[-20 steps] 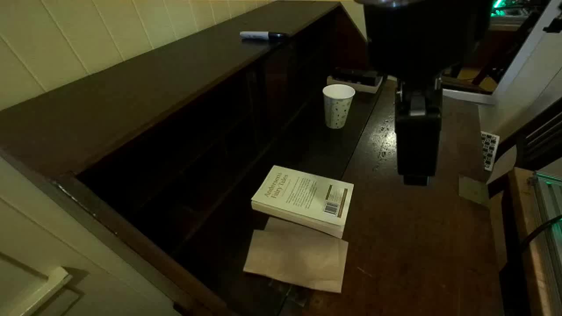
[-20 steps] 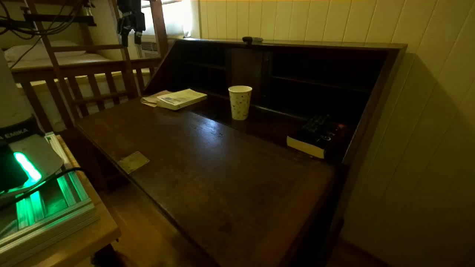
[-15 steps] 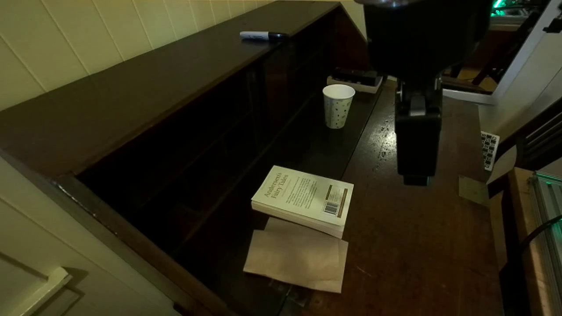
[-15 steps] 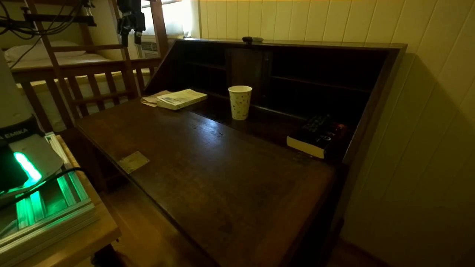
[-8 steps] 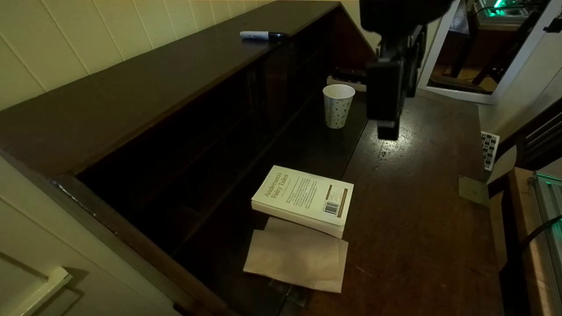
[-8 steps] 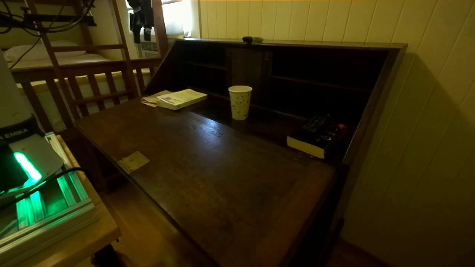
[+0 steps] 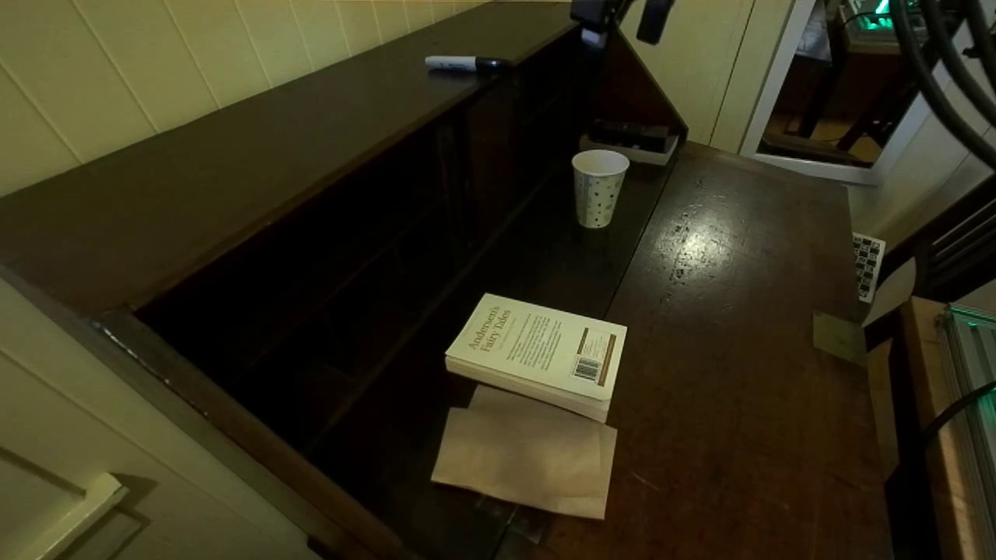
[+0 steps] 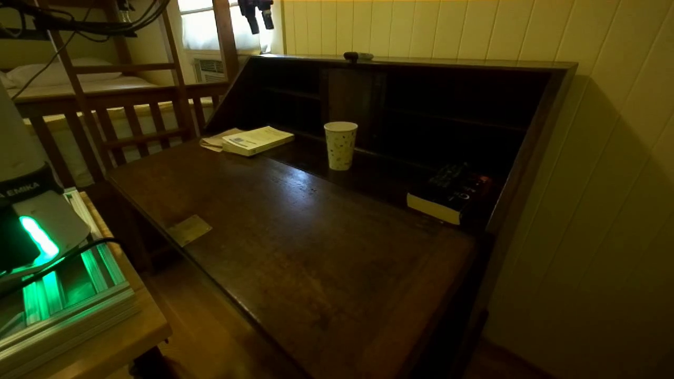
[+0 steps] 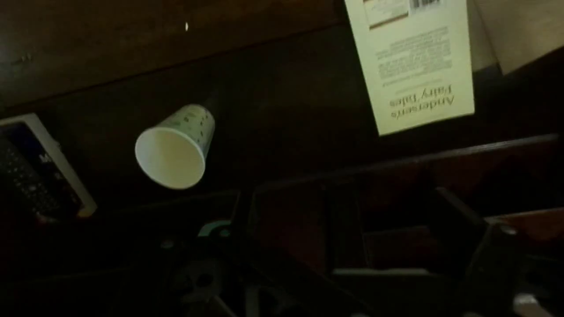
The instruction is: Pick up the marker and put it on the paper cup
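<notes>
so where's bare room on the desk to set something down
Widest: the front leaf, between the metal plate and the white book, paper cup and dark book. Smaller: between paper cup and white book. Also the top ledge, on the white book's side of the marker. Crowded: where white book and brown paper meet.

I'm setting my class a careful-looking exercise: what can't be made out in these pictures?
Tool: upper part cut off by the top edge in both exterior views.
Paper cup: inner base hidden by its near wall in an exterior view.
Dark book: cut off by the left edge in the wrist view.
Marker: any lettering too small to read in an exterior view.
</notes>
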